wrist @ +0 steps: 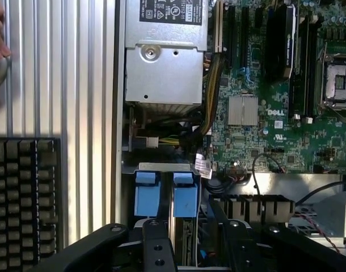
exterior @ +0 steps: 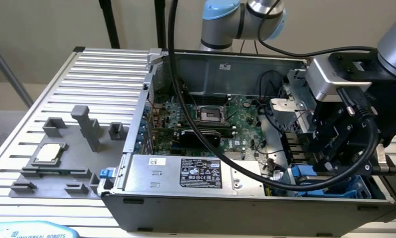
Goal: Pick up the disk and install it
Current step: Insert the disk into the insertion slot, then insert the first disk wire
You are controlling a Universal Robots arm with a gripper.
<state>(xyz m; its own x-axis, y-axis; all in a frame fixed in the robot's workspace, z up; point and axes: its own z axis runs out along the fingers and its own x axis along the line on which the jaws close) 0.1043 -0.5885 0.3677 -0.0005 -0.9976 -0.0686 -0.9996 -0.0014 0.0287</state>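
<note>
Found black robot gripper (exterior: 330,166) lower right in exterior view, at blue-framed silver-grey disk (wrist: 184,201) inside grey metal computer case (exterior: 251,203); cannot tell whether gripping.

one motherboard (wrist: 258,136), one power supply (wrist: 164,73)

Looking like a robotics lab bench: Universal Robots arm (exterior: 223,20) hanging over a slotted aluminium table (exterior: 99,69), open desktop PC case (exterior: 251,210) sitting on it with Dell motherboard (exterior: 241,113) showing, grey fixture blocks (exterior: 87,126) lying alongside
</note>
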